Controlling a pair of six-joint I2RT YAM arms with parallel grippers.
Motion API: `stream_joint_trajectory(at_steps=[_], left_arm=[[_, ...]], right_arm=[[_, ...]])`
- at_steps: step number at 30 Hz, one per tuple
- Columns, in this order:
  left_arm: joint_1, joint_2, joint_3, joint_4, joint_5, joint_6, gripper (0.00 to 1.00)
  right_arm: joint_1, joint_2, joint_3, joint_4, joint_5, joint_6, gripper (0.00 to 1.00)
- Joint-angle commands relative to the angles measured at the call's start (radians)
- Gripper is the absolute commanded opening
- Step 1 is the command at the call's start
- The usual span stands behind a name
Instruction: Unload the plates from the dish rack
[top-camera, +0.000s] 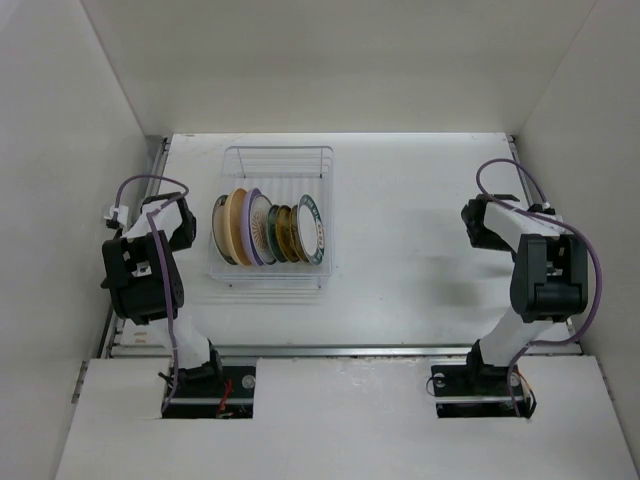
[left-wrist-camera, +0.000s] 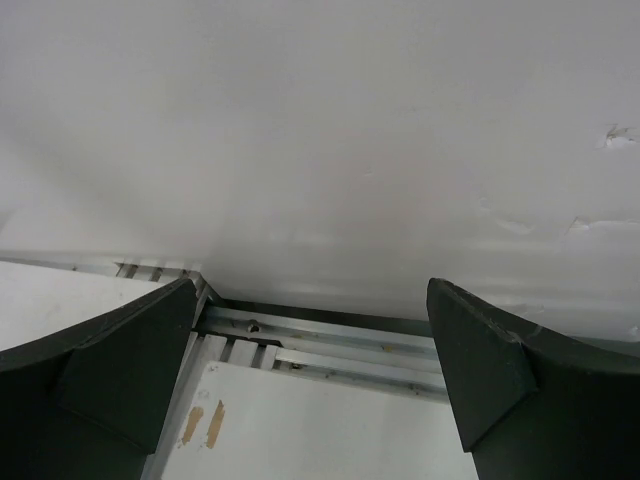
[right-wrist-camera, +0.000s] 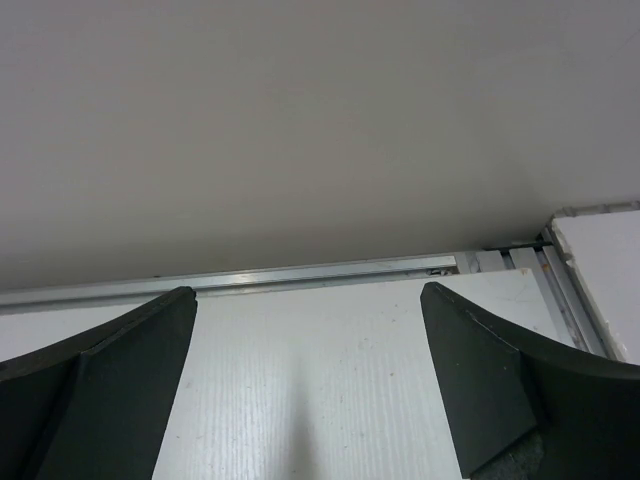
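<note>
The dish rack, a pale wire grid, stands on the white table left of centre in the top view. Several plates stand on edge in a row across its front half. From left to right I see a tan-yellow plate, a lavender-rimmed plate, a yellow-brown patterned plate and a green-rimmed white plate. My left gripper hovers left of the rack, open and empty. My right gripper is far to the right, open and empty. Both wrist views show only open fingers, the left gripper and the right gripper, with table and wall behind.
White walls enclose the table on three sides. A metal rail runs along the table's edge under the wall, and another shows in the right wrist view. The back half of the rack holds no plates.
</note>
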Motion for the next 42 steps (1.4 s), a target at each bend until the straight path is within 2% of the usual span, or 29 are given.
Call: stream_joint_trajectory(at_steps=[1,4,6,7,8,12,15,16,17,19,20,22,23,24,25,26,27,28,29,30,31,32,34,35,36,38,40,42], left_arm=[[-0.003,-0.022,0.025,-0.258,-0.023,-0.026,1.0],[-0.003,-0.013,0.025,-0.258,-0.023,-0.026,1.0],[-0.003,-0.057,0.052,-0.258,-0.049,0.032,1.0],[-0.003,-0.069,0.074,-0.258,-0.068,0.157,1.0],[-0.021,-0.069,0.158,-0.258,-0.098,0.248,1.0],[-0.096,-0.107,0.367,-0.258,-0.112,0.549,1.0],[-0.206,-0.144,0.543,-0.258,-0.158,0.715,1.0],[-0.245,-0.144,0.584,-0.258,-0.177,0.814,1.0],[-0.327,-0.157,0.621,-0.258,-0.198,0.856,1.0],[-0.418,-0.171,0.733,-0.258,-0.23,0.934,1.0],[-0.462,-0.171,0.776,-0.258,-0.24,1.023,1.0],[-0.587,-0.155,0.915,-0.258,-0.2,1.126,1.0],[-0.627,-0.135,0.965,-0.258,-0.169,1.184,1.0],[-0.686,-0.135,1.002,-0.219,-0.122,1.426,1.0],[-0.702,-0.185,1.02,0.014,0.112,1.63,1.0],[-0.702,-0.186,1.005,0.124,0.292,1.815,1.0],[-0.711,-0.277,0.996,0.166,0.445,1.908,1.0],[-0.736,-0.328,0.97,0.267,0.578,2.054,1.0],[-0.745,-0.376,0.902,0.312,0.762,2.111,1.0],[-0.756,-0.417,0.863,0.354,0.812,2.149,1.0],[-0.771,-0.483,0.828,0.384,0.863,2.194,1.0],[-0.771,-0.505,0.777,0.366,0.989,2.322,1.0],[-0.789,-0.528,0.734,0.316,1.033,2.433,1.0],[-0.815,-0.528,0.679,0.328,1.012,2.485,1.0],[-0.834,-0.528,0.654,0.36,0.862,2.523,1.0],[-0.851,-0.478,0.623,0.447,0.703,2.638,1.0],[-0.851,-0.433,0.655,0.501,0.576,2.688,1.0],[-0.851,-0.356,0.721,0.453,0.543,2.656,1.0]], right_arm=[[-0.005,-0.027,0.03,-0.056,0.092,0.004,1.0],[-0.005,-0.06,0.07,-0.056,0.092,-0.094,1.0],[0.007,-0.073,0.119,-0.056,0.092,-0.154,1.0],[0.007,-0.095,0.136,-0.056,0.103,-0.198,1.0],[0.016,-0.109,0.15,-0.056,0.103,-0.217,1.0],[0.073,-0.204,0.225,-0.056,0.115,-0.292,1.0],[0.116,-0.23,0.331,-0.056,0.086,-0.425,1.0],[0.148,-0.23,0.385,-0.056,0.086,-0.471,1.0],[0.167,-0.23,0.407,-0.056,0.077,-0.511,1.0],[0.202,-0.239,0.449,-0.056,0.055,-0.589,1.0],[0.239,-0.248,0.484,-0.041,0.026,-0.609,1.0],[0.274,-0.273,0.496,0.065,-0.006,-0.854,1.0],[0.302,-0.29,0.486,0.299,-0.088,-1.001,1.0],[0.302,-0.345,0.46,0.455,-0.17,-1.172,1.0],[0.302,-0.385,0.375,0.722,-0.425,-1.485,1.0],[0.302,-0.432,0.374,0.725,-0.563,-1.581,1.0],[0.302,-0.531,0.278,0.906,-0.694,-1.647,1.0],[0.302,-0.578,0.236,0.973,-0.816,-1.695,1.0],[0.302,-0.615,0.199,1.027,-0.921,-1.744,1.0],[0.302,-0.641,0.156,1.085,-1.057,-1.745,1.0],[0.302,-0.658,0.156,1.085,-1.106,-1.745,1.0],[0.302,-0.658,0.156,1.085,-1.143,-1.745,1.0],[0.302,-0.631,0.182,1.031,-1.224,-1.745,1.0],[0.302,-0.62,0.182,1.015,-1.242,-1.754,1.0],[0.302,-0.611,0.194,1.001,-1.255,-1.754,1.0],[0.302,-0.601,0.184,1.001,-1.307,-1.763,1.0],[0.302,-0.601,0.162,1.013,-1.348,-1.763,1.0],[0.302,-0.601,0.133,1.036,-1.41,-1.763,1.0]])
